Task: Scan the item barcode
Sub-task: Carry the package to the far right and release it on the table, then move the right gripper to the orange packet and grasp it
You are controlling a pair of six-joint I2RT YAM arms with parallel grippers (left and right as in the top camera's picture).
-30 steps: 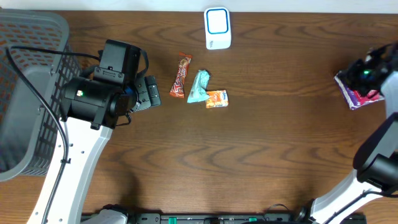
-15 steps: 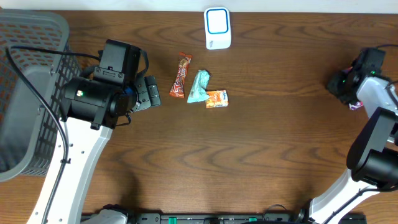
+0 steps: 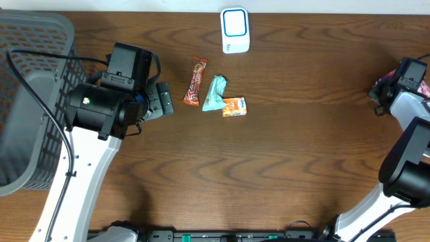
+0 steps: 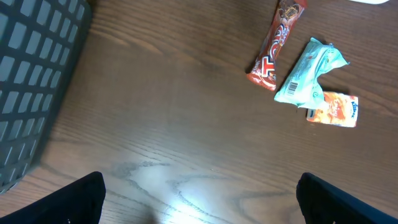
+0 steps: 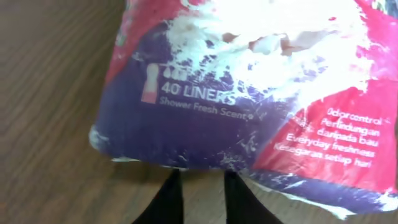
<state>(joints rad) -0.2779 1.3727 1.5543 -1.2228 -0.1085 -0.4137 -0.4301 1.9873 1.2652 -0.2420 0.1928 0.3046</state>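
A purple, red and white liner packet [image 5: 249,106] lies on the wooden table and fills the right wrist view. My right gripper [image 5: 201,173] stands just at its near edge. Its two black fingers [image 5: 176,186] are a little apart with bare wood between them, open and gripping nothing. In the overhead view the right gripper [image 3: 403,77] is at the far right edge and covers most of the packet [image 3: 424,86]. The white scanner [image 3: 235,30] with a blue ring sits at the back centre. My left gripper [image 4: 202,208] hangs wide open over bare wood.
A red candy bar [image 3: 196,82], a teal packet [image 3: 215,93] and an orange packet [image 3: 234,107] lie together mid-table, also seen as red bar [image 4: 277,43], teal packet [image 4: 308,71] and orange packet [image 4: 333,111]. A grey mesh basket [image 3: 27,101] stands at the left edge.
My right arm has swung toward the right table edge and its jaws have parted slightly off the liner packet. The left arm has not moved.
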